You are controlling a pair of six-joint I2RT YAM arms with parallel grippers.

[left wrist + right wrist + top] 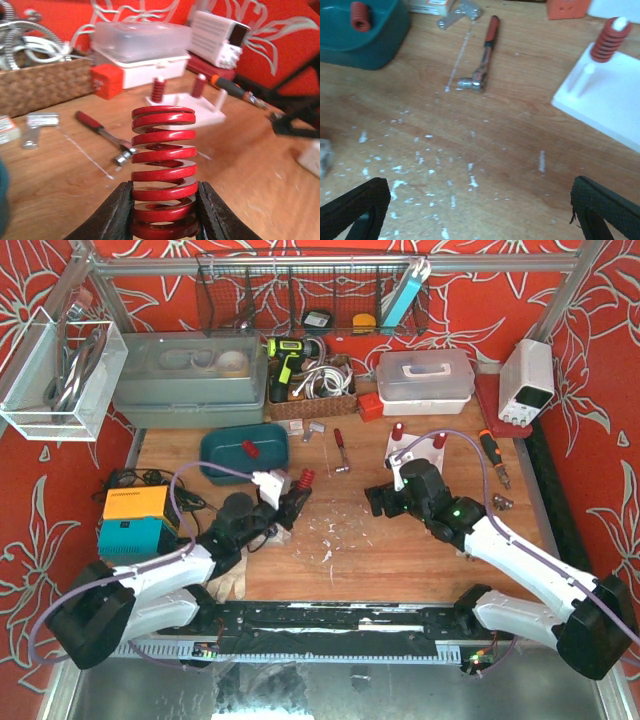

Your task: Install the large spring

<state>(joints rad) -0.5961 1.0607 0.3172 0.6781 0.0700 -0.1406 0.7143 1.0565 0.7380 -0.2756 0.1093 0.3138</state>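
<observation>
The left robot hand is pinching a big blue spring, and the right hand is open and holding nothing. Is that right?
Almost. The spring is red, not blue; the left wrist view shows it clearly. The rest holds: the left gripper pinches it, and the right gripper is open and holding nothing.
</observation>
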